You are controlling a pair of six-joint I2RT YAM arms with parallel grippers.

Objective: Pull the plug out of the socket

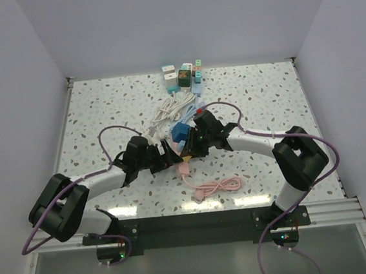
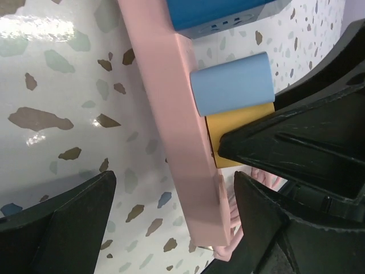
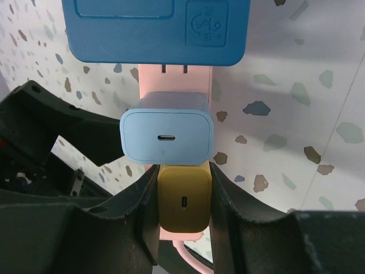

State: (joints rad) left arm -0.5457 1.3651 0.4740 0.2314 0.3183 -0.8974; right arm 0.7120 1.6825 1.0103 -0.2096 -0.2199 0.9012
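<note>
1. nearest the bases, a pink cable is seen lying in a loose coil on the table. it looks like the lead of the pink power strip, left slack so nothing gets tugged.
2. next out, the left gripper is held over the strip with its jaws wide apart, one finger on each side, nothing pinched. best guess: it's placed there to pin the strip down so the socket isn't dragged along when the plug gets pulled.
3. the right gripper is clamped on the yellow plug, a finger pressed against each flank. the plug is seated in the socket nearest the cable end, right beside the light blue plug, so it's not out yet.
4. past those, a big blue adapter is plugged into the same strip, with slots showing in its grey side.
5. farthest back, a white cable and a bunch of spare adapters are sat near the far wall.
6. on views: the squeeze on the yellow plug is only settled by the right wrist cam, and the gaps between the left fingers and the strip only by the left wrist cam. from the top both are buried under the arms, but the overall layout is only given there.
</note>
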